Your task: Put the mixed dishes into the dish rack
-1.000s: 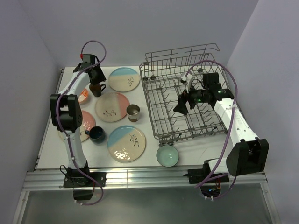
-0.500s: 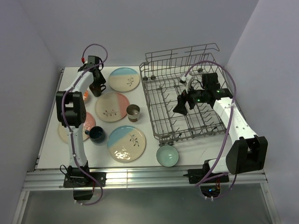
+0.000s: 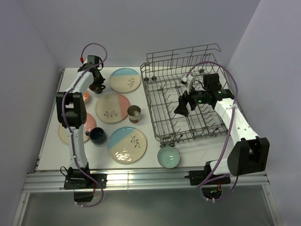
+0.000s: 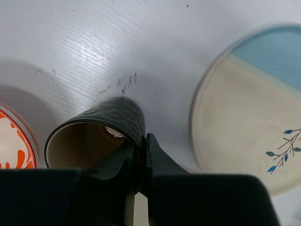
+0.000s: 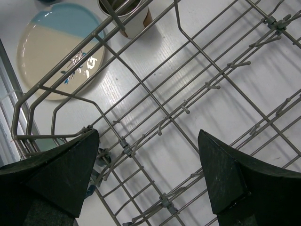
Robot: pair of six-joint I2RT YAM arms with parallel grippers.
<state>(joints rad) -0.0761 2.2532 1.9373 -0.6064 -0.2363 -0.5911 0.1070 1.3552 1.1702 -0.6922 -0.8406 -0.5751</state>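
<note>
**Left gripper pinches a brown mug; right gripper spread over the dish rack**

The left gripper (image 4: 141, 157) is pinching the rim of a brown mug (image 4: 108, 122) at the far left of the table (image 3: 150, 148). One finger is inside the cup and the other is outside, with the wall squeezed between them. The mug's open mouth faces the wrist camera. Whether its base sits on the table cannot be told.

Close beside the gripper on one side is the orange-red bowl (image 4: 11, 143). On the other side, slightly apart, is a blue-and-cream plate (image 4: 244, 117) with a leaf sprig. Nearer the arm bases than this gripper lie a pink-and-cream plate (image 3: 112, 108), a silver metal tumbler (image 3: 134, 113), a dark-blue mug (image 3: 97, 135) and another blue plate (image 3: 127, 144).

The right gripper (image 5: 141, 174) is spread wide and holds nothing. It hangs above the middle of the dish rack (image 5: 141, 89), a grey wire basket with upright tines directly beneath the fingers. No dishes are visible in the rack. The pale teal bowl (image 3: 168, 157) sits on the table just outside the rack's near corner, nearer the arm bases than this gripper.
</note>
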